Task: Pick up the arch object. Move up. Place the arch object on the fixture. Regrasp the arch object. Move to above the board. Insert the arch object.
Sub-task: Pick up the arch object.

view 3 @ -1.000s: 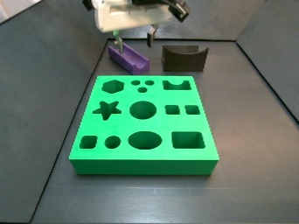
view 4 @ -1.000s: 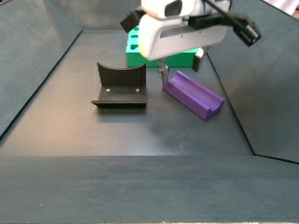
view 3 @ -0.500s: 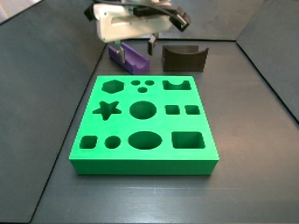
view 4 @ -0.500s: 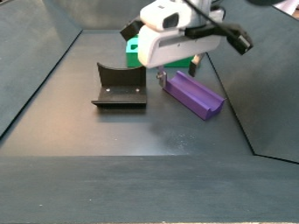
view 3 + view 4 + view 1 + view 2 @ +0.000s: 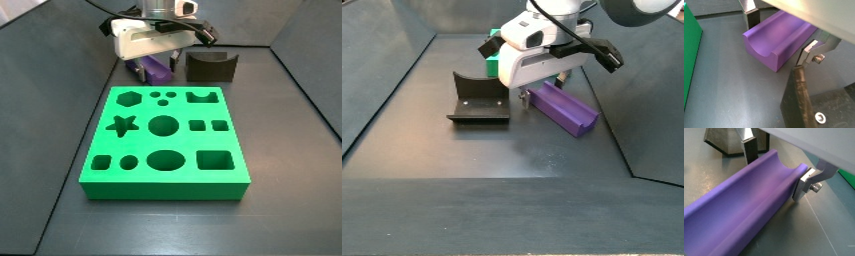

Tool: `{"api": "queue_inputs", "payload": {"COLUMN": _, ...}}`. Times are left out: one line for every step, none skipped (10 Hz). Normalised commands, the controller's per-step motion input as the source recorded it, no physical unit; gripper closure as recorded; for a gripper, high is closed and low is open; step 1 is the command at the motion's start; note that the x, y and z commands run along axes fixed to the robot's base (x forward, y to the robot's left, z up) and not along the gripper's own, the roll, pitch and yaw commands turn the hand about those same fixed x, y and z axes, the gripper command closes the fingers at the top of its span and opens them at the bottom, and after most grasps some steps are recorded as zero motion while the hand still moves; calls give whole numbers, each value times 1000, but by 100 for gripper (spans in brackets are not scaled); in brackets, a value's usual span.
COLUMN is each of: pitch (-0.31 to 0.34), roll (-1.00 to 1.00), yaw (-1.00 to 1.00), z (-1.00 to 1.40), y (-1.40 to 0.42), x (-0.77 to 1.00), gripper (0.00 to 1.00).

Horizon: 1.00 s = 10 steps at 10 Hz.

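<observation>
The purple arch object (image 5: 158,72) lies on the floor, groove up, between the fixture (image 5: 211,66) and the left wall. My gripper (image 5: 154,64) has come down over one end of it. In both wrist views the arch object (image 5: 777,40) (image 5: 744,213) lies between the two fingers (image 5: 751,15) (image 5: 804,183), which stand on either side of it. A thin gap shows at one finger, so my gripper (image 5: 777,34) (image 5: 776,168) is open and straddles the block. In a side view, the gripper (image 5: 540,92) hides the far end of the arch object (image 5: 572,112).
The green board (image 5: 167,140) (image 5: 502,60) with its cut-out holes lies next to the block and the fixture (image 5: 478,100). Sloping dark walls enclose the floor. The board's edge (image 5: 689,60) shows in a wrist view.
The gripper has come down from above the arch object until its fingers are on either side of the block. The block, fixture and board have not moved.
</observation>
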Motion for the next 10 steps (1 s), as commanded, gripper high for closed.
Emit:
{"api": "queue_inputs", "payload": {"pitch": -36, "roll": 0, "yaw": 0, "z": -20, "y": -57, "x": -51, "gripper": 0}}
{"api": "queue_inputs", "payload": {"pitch": 0, "roll": 0, "yaw": 0, "z": 0, "y": 0, "x": 0, "gripper": 100}}
{"api": "queue_inputs", "payload": {"pitch": 0, "roll": 0, "yaw": 0, "z": 0, "y": 0, "x": 0, "gripper": 100}}
{"api": "queue_inputs", "payload": {"pitch": 0, "roll": 0, "yaw": 0, "z": 0, "y": 0, "x": 0, "gripper": 100}}
{"api": "queue_inputs", "payload": {"pitch": 0, "roll": 0, "yaw": 0, "z": 0, "y": 0, "x": 0, "gripper": 100}}
{"api": "queue_inputs", "payload": {"pitch": 0, "roll": 0, "yaw": 0, "z": 0, "y": 0, "x": 0, "gripper": 100}}
{"api": "queue_inputs", "payload": {"pitch": 0, "roll": 0, "yaw": 0, "z": 0, "y": 0, "x": 0, "gripper": 100}}
{"api": "queue_inputs", "payload": {"pitch": 0, "roll": 0, "yaw": 0, "z": 0, "y": 0, "x": 0, "gripper": 100}}
{"api": "queue_inputs", "payload": {"pitch": 0, "roll": 0, "yaw": 0, "z": 0, "y": 0, "x": 0, "gripper": 100}}
{"api": "queue_inputs", "payload": {"pitch": 0, "roll": 0, "yaw": 0, "z": 0, "y": 0, "x": 0, "gripper": 100}}
